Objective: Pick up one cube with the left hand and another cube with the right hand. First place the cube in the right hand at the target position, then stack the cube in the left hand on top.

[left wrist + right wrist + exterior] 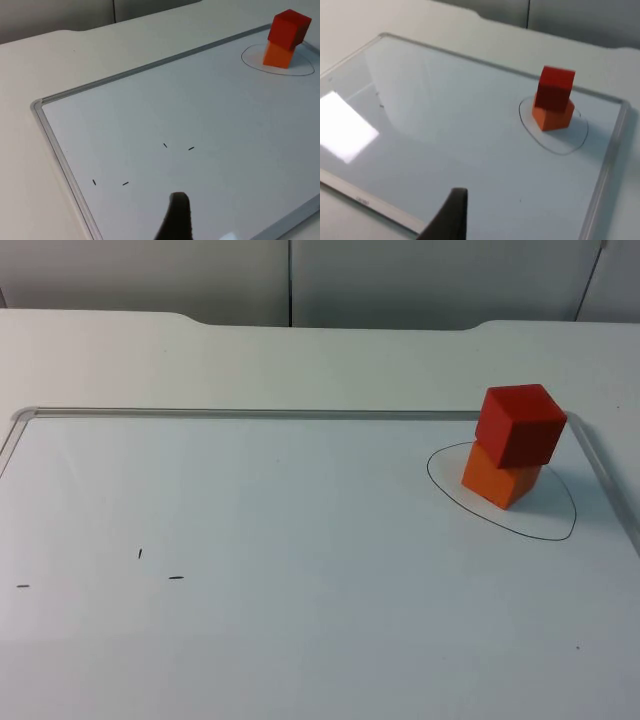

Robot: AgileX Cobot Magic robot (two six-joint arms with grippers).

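From the top view, a red cube [521, 424] sits stacked, slightly askew, on an orange cube [500, 480] inside a hand-drawn black oval outline [540, 532] near the right edge of the framed whiteboard [300, 540]. In the left wrist view, the left gripper's black fingertip [176, 217] hangs above the board, well apart from the stack, holding nothing; how far it is open cannot be told. The right wrist view likewise shows the right gripper's fingertip [449, 217] apart from the cubes, seemingly empty, its opening unclear.
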